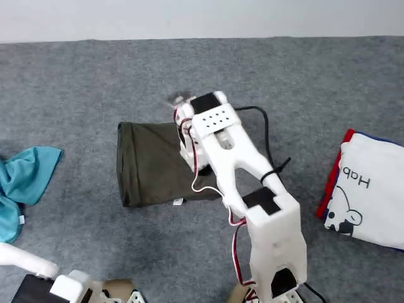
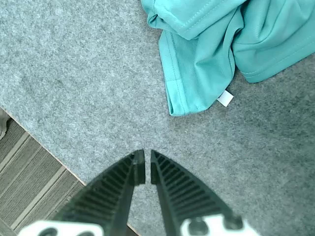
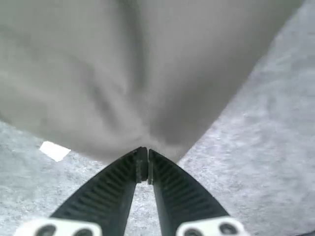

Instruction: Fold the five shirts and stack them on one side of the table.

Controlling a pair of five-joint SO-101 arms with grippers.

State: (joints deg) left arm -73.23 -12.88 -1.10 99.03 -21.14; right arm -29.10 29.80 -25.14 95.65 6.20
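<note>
Grey felt bench, viewed from above. At its centre an olive shirt, folded into a rectangle and lying mostly flat, with a small white label at the near edge. Over the right part of this shirt, the white right arm, stretched from the near side of the bench toward the far side and ending above the far edge of the shirt.

Right jaws: closed together, tips meeting, holding nothing, just above a corner of the olive shirt. Corner of the cloth lying beneath the tips, with grey felt on both sides.

At the left edge of the bench, well apart from the olive shirt, a teal shirt, crumpled and not folded. At the right edge, a white shirt with a printed picture, folded and resting on red cloth, with a thin blue edge beside it. Not possible to tell how many pieces under it.

Left arm at the near left corner. Left jaws: almost fully closed, only a thin slit between the tips, holding nothing, hanging above bare felt just beside the bench edge, with striped floor beyond. Teal shirt near them but not touching, with a white tag at its hem.
</note>
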